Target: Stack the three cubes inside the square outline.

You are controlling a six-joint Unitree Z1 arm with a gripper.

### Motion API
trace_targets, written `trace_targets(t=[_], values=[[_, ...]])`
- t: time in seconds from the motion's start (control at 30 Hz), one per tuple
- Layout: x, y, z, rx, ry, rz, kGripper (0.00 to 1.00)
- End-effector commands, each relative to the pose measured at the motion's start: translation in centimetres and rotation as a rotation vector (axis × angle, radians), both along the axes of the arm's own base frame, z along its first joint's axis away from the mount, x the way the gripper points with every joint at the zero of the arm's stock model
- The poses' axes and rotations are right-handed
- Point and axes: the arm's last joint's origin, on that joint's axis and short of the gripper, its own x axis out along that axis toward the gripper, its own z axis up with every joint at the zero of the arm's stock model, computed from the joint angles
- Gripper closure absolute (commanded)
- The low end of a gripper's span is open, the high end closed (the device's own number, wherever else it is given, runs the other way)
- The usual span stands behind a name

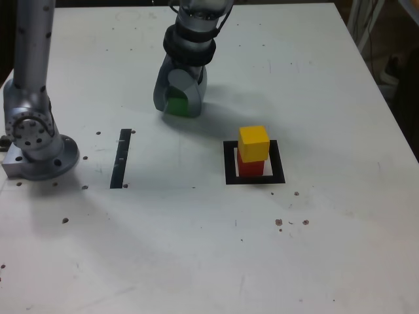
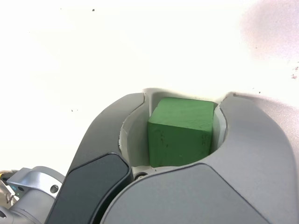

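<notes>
In the exterior view the yellow cube (image 1: 253, 142) sits on top of the red cube (image 1: 250, 167) inside the black square outline (image 1: 229, 163), right of centre. The green cube (image 1: 175, 106) rests on the table farther back and to the left of the outline. My gripper (image 1: 178, 110) stands over it, jaws down around it. The wrist view shows the green cube (image 2: 180, 133) between the two grey jaws of the gripper (image 2: 187, 95), which press on its sides. Most of the cube is hidden in the exterior view.
A straight black strip (image 1: 120, 158) lies on the white table (image 1: 196, 248) left of the outline. The arm's round base (image 1: 36, 140) stands at the exterior view's left edge. Small dark specks dot the tabletop.
</notes>
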Motion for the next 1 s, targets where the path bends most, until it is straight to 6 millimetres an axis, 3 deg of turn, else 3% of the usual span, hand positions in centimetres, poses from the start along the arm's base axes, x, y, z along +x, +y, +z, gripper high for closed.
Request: trace_targets(t=[0.0,0.23,0.43,0.6,0.73,0.97], values=[[0.0,0.0,0.3,0.003,-0.005,0.003,0.93],[-0.4,-0.5,2.9,-0.012,-0.046,0.023,0.94],[0.1,-2.4,7.5,-0.049,-0.033,0.066,0.94],[1.5,-4.9,11.9,-0.016,-0.039,0.056,0.94],[2.7,-7.7,14.1,-0.017,-0.084,0.026,0.94],[4.2,-12.2,14.5,-0.045,-0.120,-0.002,0.94]])
